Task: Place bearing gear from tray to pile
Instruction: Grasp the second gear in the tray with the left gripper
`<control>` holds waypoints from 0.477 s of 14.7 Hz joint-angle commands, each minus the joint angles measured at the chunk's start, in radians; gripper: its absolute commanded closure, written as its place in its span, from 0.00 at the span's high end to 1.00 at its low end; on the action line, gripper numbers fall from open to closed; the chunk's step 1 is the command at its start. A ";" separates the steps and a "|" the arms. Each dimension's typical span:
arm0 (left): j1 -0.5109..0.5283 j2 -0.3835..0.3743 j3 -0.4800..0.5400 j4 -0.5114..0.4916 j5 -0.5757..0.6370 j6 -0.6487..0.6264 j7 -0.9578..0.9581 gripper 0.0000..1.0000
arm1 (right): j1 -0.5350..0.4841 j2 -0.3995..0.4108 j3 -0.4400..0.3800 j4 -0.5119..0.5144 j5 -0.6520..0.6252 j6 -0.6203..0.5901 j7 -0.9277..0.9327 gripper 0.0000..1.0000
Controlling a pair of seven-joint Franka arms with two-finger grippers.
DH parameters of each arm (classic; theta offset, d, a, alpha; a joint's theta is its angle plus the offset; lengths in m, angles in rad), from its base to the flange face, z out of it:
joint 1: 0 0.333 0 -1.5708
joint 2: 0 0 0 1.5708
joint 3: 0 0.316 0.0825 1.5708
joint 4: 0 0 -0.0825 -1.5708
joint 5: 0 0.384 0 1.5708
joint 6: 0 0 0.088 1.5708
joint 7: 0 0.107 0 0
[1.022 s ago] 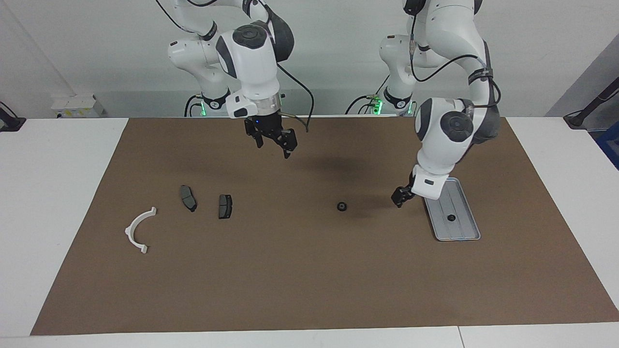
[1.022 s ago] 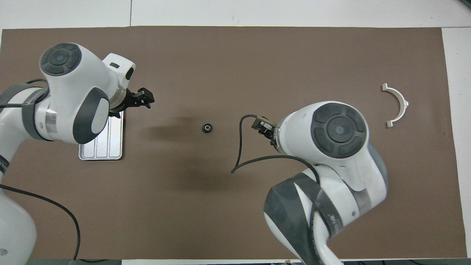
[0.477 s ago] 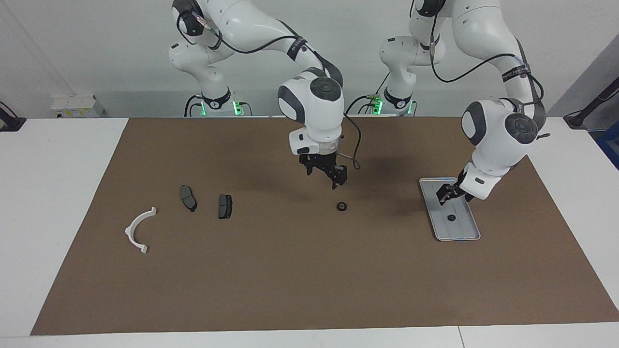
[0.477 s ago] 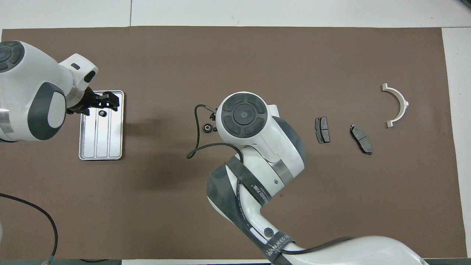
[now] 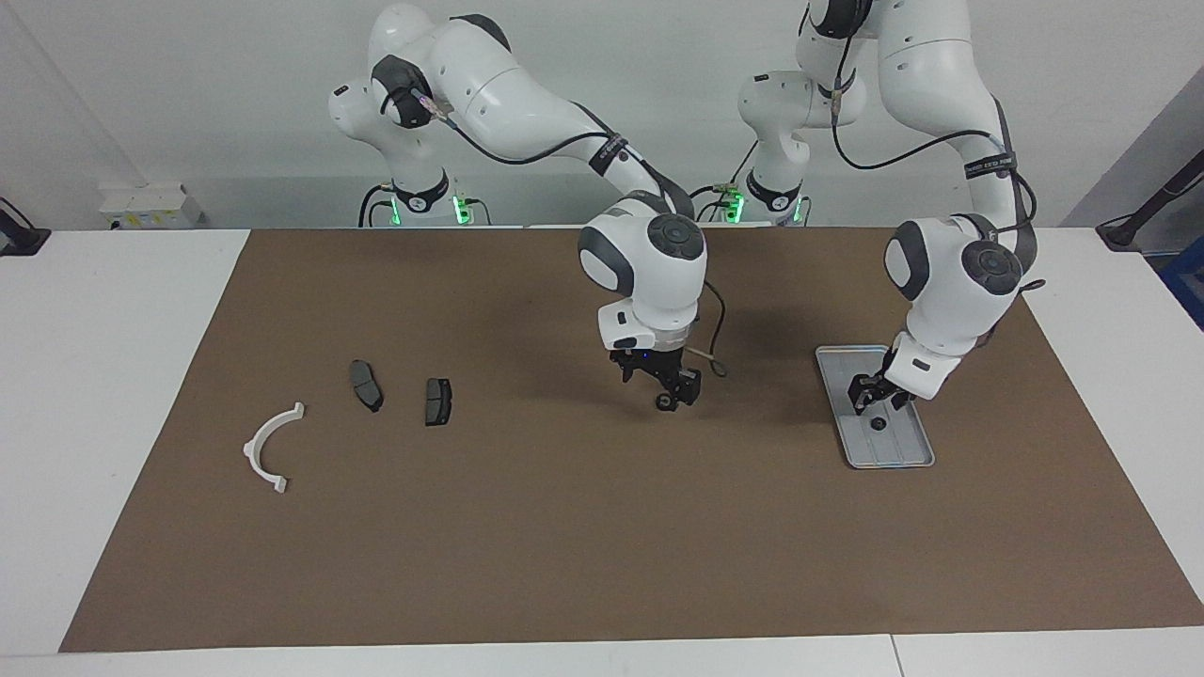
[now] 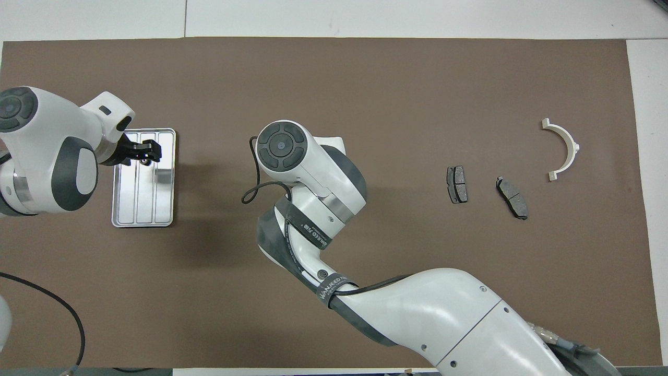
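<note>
Worktop: white worktop (image 5: 122,376) covered by a brown rectangular mat (image 5: 564,527).
Tray: flat silver-grey metal tray (image 5: 898,453) with rounded corners, raised rim and lengthwise ridges, lying on the mat toward the left arm's end of the worktop.
Gear in tray: small black round bearing gear (image 5: 878,423) resting on the tray floor, just under the left claw's tips.
Left claw: left claw (image 5: 875,400) is low over the tray, directly above the gear; whether its fingers are parted or clenched I cannot tell, and no grip on the gear is visible.
Second gear: another small black round bearing gear (image 5: 665,402) lies on the mat near the middle of the worktop.
Right claw: right claw (image 5: 670,388) is still above this second gear, fingers spread apart, not clenched.
Pile: white semicircular plastic bracket (image 5: 270,447) and two dark grey brake-pad-shaped pieces (image 5: 366,385) (image 5: 437,401), lying apart from one another toward the right arm's end of the worktop, well apart from both gears.
</note>
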 commanded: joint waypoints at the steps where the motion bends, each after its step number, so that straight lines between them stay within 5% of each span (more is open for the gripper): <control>1: 0.028 0.020 -0.008 -0.012 0.013 0.062 0.017 0.60 | 0.030 0.037 0.001 0.044 -0.017 -0.012 0.015 1.00; 7: 0.031 0.049 -0.008 -0.012 0.013 0.099 0.026 0.57 | 0.036 0.059 0.004 0.034 -0.011 -0.006 -0.034 1.00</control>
